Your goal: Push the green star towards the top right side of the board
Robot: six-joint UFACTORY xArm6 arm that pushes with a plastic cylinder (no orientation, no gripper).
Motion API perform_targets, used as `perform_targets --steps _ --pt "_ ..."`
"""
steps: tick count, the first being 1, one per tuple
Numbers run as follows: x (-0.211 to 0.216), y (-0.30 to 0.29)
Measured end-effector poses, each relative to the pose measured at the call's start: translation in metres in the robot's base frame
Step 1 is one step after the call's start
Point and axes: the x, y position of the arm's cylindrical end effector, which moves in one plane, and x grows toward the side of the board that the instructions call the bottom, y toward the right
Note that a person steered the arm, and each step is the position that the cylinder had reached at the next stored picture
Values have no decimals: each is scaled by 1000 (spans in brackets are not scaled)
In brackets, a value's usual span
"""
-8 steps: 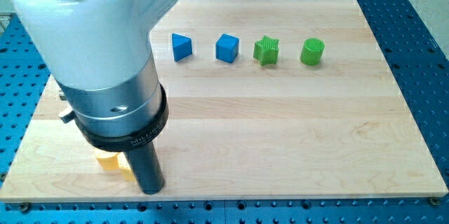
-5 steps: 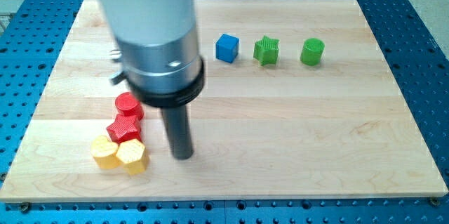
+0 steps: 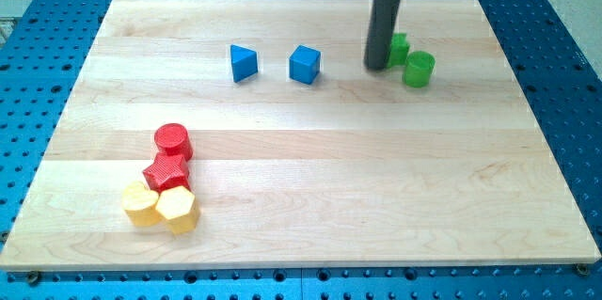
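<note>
The green star (image 3: 399, 48) sits near the view's top right, mostly hidden behind my rod, with only its right side showing. It touches or nearly touches the green cylinder (image 3: 419, 69) just below and right of it. My tip (image 3: 377, 65) is against the star's left side, right of the blue cube (image 3: 304, 64).
A blue wedge-like block (image 3: 243, 62) lies left of the blue cube. At the lower left is a cluster: a red cylinder (image 3: 173, 139), a red star (image 3: 166, 174), a yellow block (image 3: 139, 205) and a yellow hexagon (image 3: 177, 209). The wooden board (image 3: 310, 187) ends at blue perforated table.
The arm swept from the lower left up to the top right. The green star has been shifted right and slightly up, next to the green cylinder.
</note>
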Motion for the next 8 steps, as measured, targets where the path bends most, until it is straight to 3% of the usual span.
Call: perform_targets --steps 1,2,3,5,7,8 --pt "-38 39" --pt "-8 11" --pt "2 65" --pt "-28 88" --pt "66 142" --pt "110 117"
